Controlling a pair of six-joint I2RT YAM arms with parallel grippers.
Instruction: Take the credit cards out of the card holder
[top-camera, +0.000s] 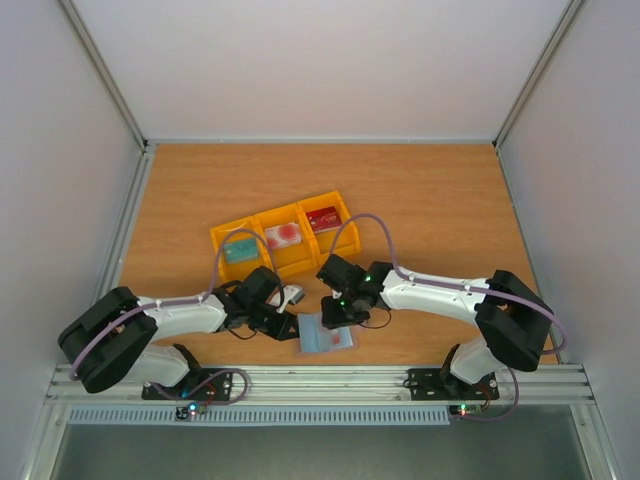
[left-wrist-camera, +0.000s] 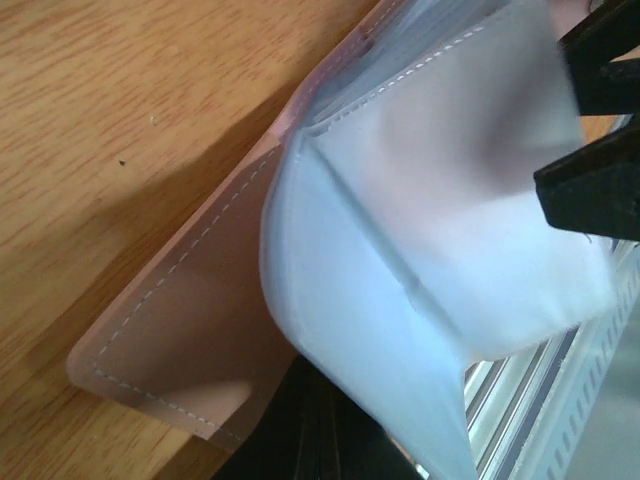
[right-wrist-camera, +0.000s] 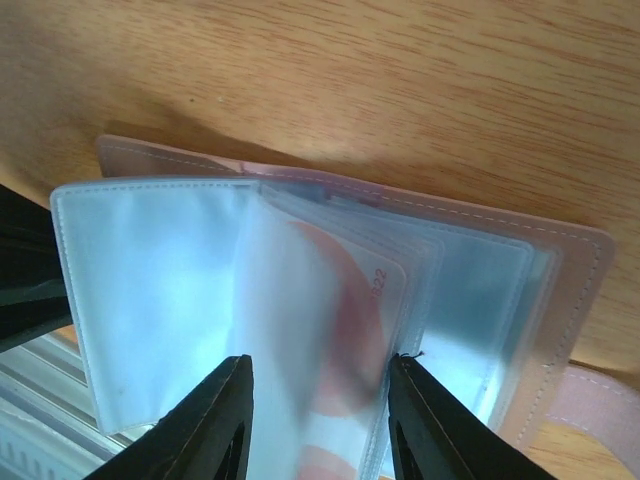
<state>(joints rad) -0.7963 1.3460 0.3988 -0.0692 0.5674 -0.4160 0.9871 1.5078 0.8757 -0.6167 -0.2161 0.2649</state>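
Open dusty-pink bifold card holder (top-camera: 327, 337) with clear blue-grey sleeves lies at 6 o'clock on wooden table (top-camera: 420, 190). Yellow three-compartment plastic tray (top-camera: 256, 221) at its 11 o'clock holds teal card (top-camera: 240, 250), whitish-pink card (top-camera: 283, 236) and dark red card (top-camera: 322, 219). Left gripper (top-camera: 287, 322) at holder's 9 o'clock, grip can't tell. Right gripper (right-wrist-camera: 318, 420) straddles a bowed sleeve with a red-blotched card (right-wrist-camera: 335, 330) inside; squeezing or loose, can't tell

A wooden tabletop (top-camera: 430, 190) with an orange-brown grain sits enclosed by plain white walls (top-camera: 320, 60) on three sides. An aluminium rail (top-camera: 320, 380) runs along its near edge, under soft, even light.
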